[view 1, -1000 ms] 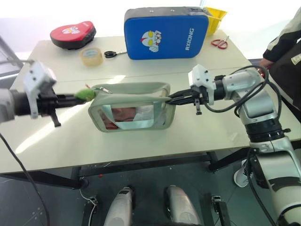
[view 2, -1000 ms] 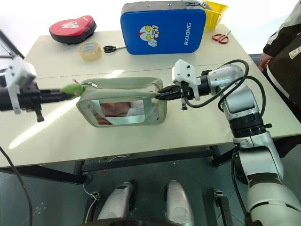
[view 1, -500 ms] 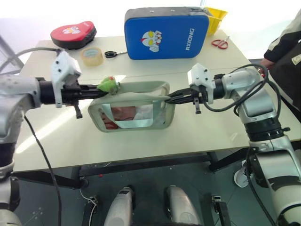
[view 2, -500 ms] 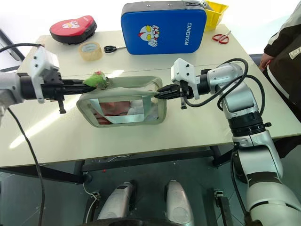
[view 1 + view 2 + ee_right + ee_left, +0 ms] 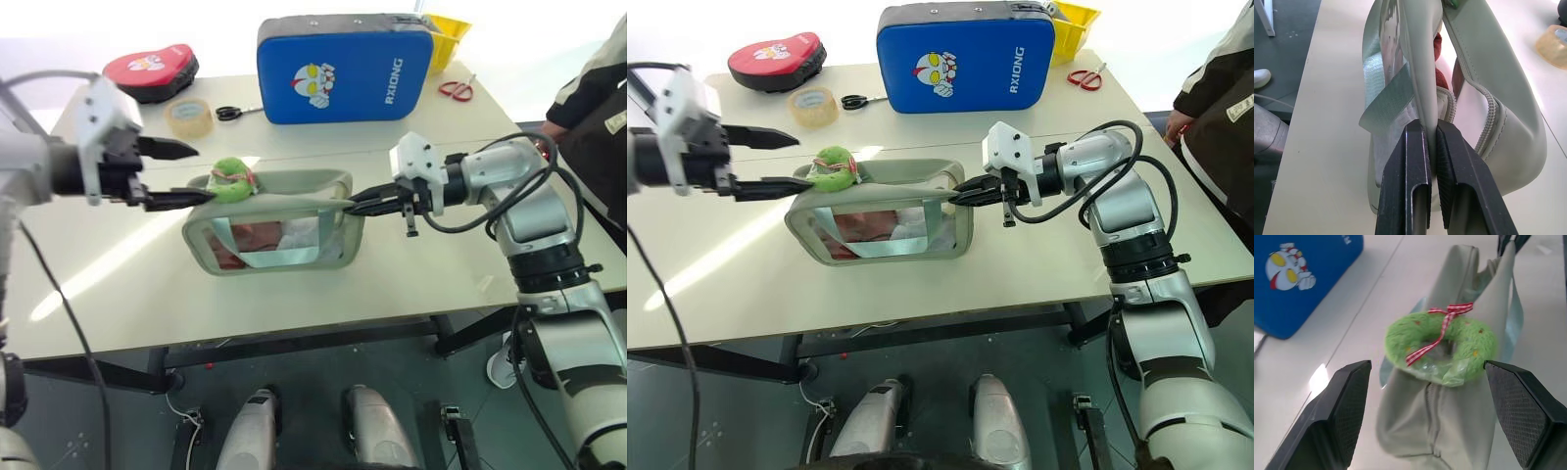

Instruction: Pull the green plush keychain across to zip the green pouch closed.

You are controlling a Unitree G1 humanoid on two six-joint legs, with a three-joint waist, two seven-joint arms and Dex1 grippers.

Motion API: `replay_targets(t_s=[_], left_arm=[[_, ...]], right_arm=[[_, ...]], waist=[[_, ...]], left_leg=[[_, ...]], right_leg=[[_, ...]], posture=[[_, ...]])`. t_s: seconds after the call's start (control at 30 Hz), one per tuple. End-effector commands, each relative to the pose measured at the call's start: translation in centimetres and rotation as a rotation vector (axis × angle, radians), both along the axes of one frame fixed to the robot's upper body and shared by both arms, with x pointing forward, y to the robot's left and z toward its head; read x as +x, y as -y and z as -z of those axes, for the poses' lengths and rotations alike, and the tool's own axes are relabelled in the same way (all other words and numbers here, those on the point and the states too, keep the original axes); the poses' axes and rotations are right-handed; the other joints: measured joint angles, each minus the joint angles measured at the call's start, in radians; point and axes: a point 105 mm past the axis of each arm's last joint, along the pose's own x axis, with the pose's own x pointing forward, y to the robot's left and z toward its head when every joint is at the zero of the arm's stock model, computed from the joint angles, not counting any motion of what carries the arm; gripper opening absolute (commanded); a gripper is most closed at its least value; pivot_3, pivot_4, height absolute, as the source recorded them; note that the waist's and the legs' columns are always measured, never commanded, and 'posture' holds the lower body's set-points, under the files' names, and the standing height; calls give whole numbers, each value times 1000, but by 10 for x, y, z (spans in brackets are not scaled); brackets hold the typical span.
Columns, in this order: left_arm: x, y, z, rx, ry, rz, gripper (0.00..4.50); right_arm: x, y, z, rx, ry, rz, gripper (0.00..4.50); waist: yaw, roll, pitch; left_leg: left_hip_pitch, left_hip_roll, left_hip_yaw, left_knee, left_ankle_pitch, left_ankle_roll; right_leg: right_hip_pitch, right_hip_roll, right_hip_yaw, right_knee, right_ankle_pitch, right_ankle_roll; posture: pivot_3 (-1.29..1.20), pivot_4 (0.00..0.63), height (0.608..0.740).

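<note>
The pale sage-green boxy pouch (image 5: 274, 223) sits mid-worktop (image 5: 294, 294). The fuzzy lime-green ring-shaped plush keychain (image 5: 232, 179) with its red ribbon rests on the pouch's top at its 9 o'clock end. The left gripper (image 5: 176, 172) gapes wide, empty, just beside it. The right gripper (image 5: 355, 205) pinches the pouch's 3 o'clock edge.

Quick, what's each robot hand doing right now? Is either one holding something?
Left end effector: open, holding nothing; the green plush keychain lies free on the green pouch.
Right end effector: closed, pinching the pouch's end.
</note>
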Motion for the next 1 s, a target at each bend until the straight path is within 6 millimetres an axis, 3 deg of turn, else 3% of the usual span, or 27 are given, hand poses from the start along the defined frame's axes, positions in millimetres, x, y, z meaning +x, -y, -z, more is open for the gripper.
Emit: replay_targets(t_s=[0.03, 0.17, 0.33, 0.43, 0.63, 0.8, 0.93, 1.0], left_arm=[[-10, -6, 19, 22, -57, -16, 4000], [-13, -5, 44, -7, -108, -39, 4000], [-7, 5, 59, -56, -104, -59, 4000], [-5, 7, 60, -59, -99, -58, 3167], [-7, 2, 63, -30, -110, -61, 117], [-1, 0, 59, -34, -88, -87, 50], [-1, 0, 58, -29, -79, -85, 0], [2, -1, 56, -25, -70, -95, 0]], right_arm=[[-2, -3, -13, 7, 51, -20, 0], [-1, -2, -13, 4, 51, -21, 0], [-1, -2, -14, -4, 52, -23, 0], [-1, -2, -14, -7, 50, -24, 0], [0, -2, -15, -10, 54, -17, 0], [5, -2, -24, 16, 76, 12, 0], [4, 0, -25, -2, 67, 6, 1550], [4, 1, -31, -2, 74, 6, 2719]], waist=[[-2, 0, 0], [0, 0, 0], [6, 0, 0], [6, 0, 0], [8, 0, 0], [8, 0, 0], [11, 0, 0], [13, 0, 0]], left_leg=[[0, 0, 0, 0, 0, 0], [0, 0, 0, 0, 0, 0], [0, 0, 0, 0, 0, 0], [0, 0, 0, 0, 0, 0], [0, 0, 0, 0, 0, 0], [0, 0, 0, 0, 0, 0], [0, 0, 0, 0, 0, 0], [0, 0, 0, 0, 0, 0]], right_leg=[[0, 0, 0, 0, 0, 0], [0, 0, 0, 0, 0, 0], [0, 0, 0, 0, 0, 0], [0, 0, 0, 0, 0, 0], [0, 0, 0, 0, 0, 0], [0, 0, 0, 0, 0, 0], [0, 0, 0, 0, 0, 0], [0, 0, 0, 0, 0, 0]], posture=[[0, 150, 740], [0, 150, 740], [0, 150, 740], [0, 150, 740], [0, 150, 740], [0, 150, 740], [0, 150, 740], [0, 150, 740]])
